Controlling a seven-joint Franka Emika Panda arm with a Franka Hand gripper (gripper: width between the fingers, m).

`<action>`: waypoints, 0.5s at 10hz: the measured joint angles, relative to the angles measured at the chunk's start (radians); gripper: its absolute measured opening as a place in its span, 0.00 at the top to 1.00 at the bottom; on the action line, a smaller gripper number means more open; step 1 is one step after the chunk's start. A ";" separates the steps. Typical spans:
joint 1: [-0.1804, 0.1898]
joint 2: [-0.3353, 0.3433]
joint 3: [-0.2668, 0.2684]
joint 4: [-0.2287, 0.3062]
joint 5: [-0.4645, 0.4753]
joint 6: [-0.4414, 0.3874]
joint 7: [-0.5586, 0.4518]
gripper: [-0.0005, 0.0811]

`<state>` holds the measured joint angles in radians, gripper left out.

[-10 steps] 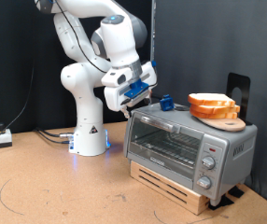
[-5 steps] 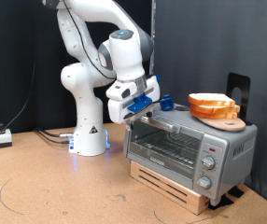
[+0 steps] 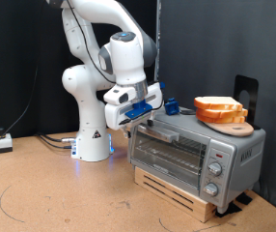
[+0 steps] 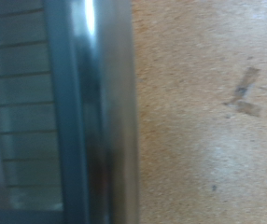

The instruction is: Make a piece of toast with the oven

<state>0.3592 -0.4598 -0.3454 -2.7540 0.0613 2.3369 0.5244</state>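
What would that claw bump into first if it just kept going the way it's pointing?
Probably the oven: the gripper points down at the top edge of its glass door, and the wrist view shows the door's edge right ahead with table top beyond. Exact depth is unclear.

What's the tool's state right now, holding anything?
Tool: at the upper left corner of the oven door in the exterior view; it is open, and nothing shows between its fingers.

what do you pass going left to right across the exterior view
small box on the table → robot base → gripper at the oven's top left corner → oven → toast slices on the round board
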 joint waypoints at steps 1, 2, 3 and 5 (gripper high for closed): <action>-0.017 0.016 -0.002 0.010 -0.011 0.005 0.000 0.01; -0.031 0.036 -0.006 0.019 -0.026 0.019 0.000 0.01; -0.043 0.064 -0.008 0.029 -0.043 0.038 0.000 0.01; -0.061 0.137 -0.009 0.040 -0.075 0.084 0.001 0.01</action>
<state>0.2984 -0.3227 -0.3546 -2.7139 -0.0138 2.4208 0.5256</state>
